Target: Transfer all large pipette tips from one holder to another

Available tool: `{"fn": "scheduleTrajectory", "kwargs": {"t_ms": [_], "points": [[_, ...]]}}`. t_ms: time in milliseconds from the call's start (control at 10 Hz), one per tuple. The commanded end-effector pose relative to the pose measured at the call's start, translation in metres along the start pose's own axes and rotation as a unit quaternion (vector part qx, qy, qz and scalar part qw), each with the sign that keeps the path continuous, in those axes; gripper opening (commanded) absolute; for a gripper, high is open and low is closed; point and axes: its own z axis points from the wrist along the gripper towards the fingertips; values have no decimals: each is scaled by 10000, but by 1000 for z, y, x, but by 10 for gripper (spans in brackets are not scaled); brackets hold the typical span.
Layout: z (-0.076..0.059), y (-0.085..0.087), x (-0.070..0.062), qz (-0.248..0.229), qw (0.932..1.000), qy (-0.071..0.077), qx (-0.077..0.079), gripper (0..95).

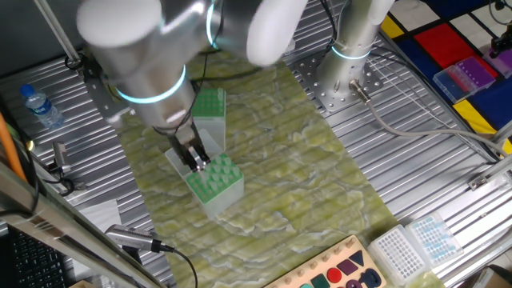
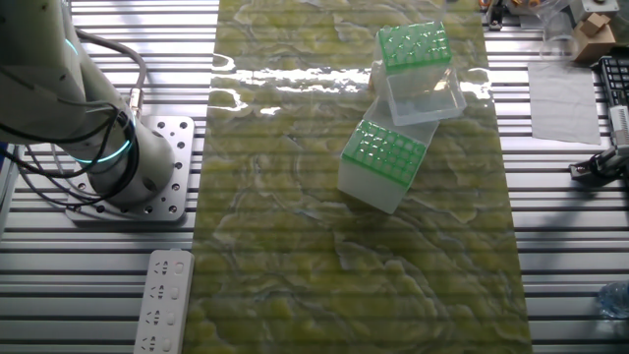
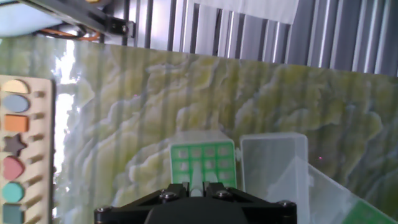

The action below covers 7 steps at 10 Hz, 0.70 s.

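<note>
Your pincer [image 1: 198,164] hangs just above the green-topped rack [image 1: 214,184] near the middle of the tabletop [image 1: 304,168]. In the hand view its fingers [image 3: 214,188] look closed on a pale tip [image 3: 196,180] standing upright between them over the rack's green grid. The second rack [image 1: 210,106], also green on top, sits toward the far edge with a clear lid [image 2: 425,98] lying between the two. I can't make out other tips in either rack; the holes are too small to read.

Expect the tip to be very light, thin-walled and slick, stiff along its length but easy to crush or tilt. Hold it near the wider top end, squeeze gently, and keep it vertical so it drops cleanly into a hole.
</note>
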Motion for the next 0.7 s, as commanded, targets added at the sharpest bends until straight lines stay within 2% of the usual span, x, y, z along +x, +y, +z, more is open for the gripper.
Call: {"fn": "scheduleTrajectory", "kwargs": {"t_ms": [100,300,400,600,700], "points": [[-16,0,-1,15,9999,122,-34,0],[-32,-7,-3,-43,9997,221,-43,0],[-40,-16,-4,-134,9995,297,-21,0],[-55,-51,3,-516,9972,529,54,0],[-57,-66,9,-713,9956,601,106,0]]}}
